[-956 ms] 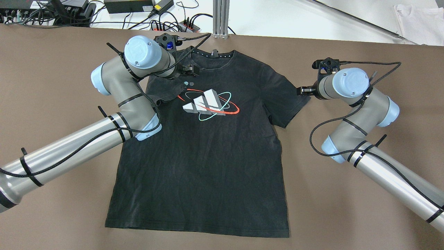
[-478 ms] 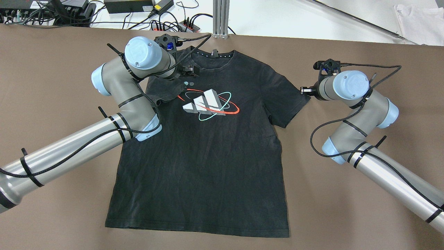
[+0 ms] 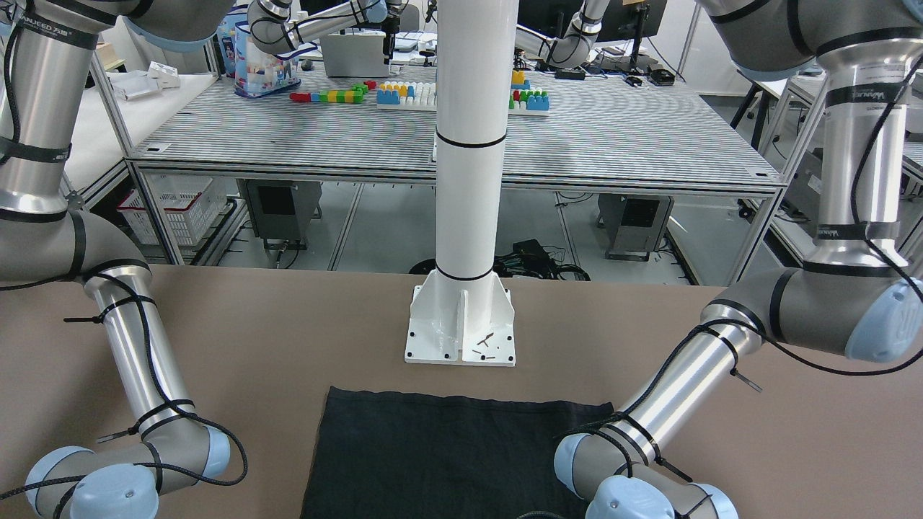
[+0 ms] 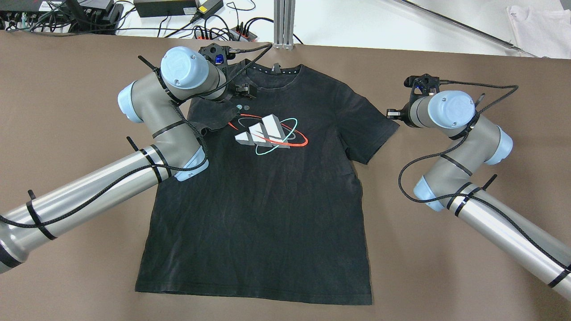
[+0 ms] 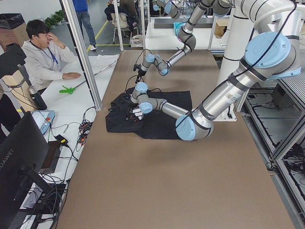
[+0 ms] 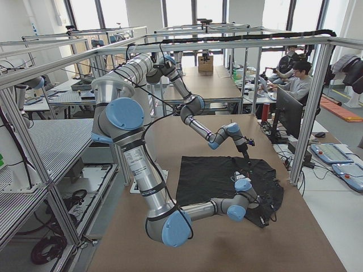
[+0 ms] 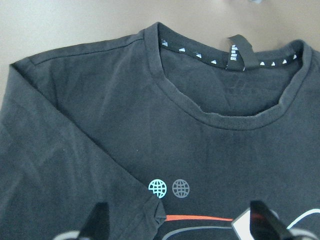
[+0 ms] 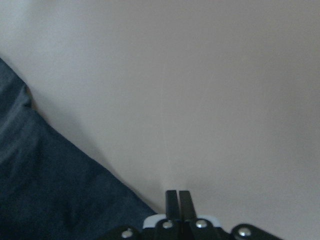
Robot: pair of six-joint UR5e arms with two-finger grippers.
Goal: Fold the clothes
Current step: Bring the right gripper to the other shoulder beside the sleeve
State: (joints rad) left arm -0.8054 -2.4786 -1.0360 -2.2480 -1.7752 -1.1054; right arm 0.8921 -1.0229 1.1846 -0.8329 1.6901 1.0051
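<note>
One garment only on this job. Found the clothes (image 4: 258, 200), a black T-shirt with a printed logo (image 4: 267, 133), spread front up on the brown table (image 4: 67, 111), with the collar (image 4: 273, 70) toward the far edge and the hem toward the robot. Found the sleeve on the robot's left side (image 4: 209, 118) already turned in over the chest, just beside the logo, and the opposite sleeve (image 4: 370, 129) lying flat and stretched outward.

Noted the left gripper (image 4: 244, 90) above the shoulder area, near the collar, its fingers (image 7: 97, 222) set wide apart and holding nothing. Noted the right gripper (image 4: 391, 114) over bare table just beside the tip of the flat sleeve, its fingers (image 8: 172, 200) pressed together with nothing between them. Could not tell whether they touched the table.

Judged the step in hand as the folding of the sleeves, with one side done and the other not yet begun, so the task as a whole looked early. Probably needed next: to part the right fingers, to lower them onto the edge of the flat sleeve, to pinch the cloth there and to carry it inward over the chest, as a mirror of the first fold. Needed also some care not to drag the whole shirt sideways.
</note>
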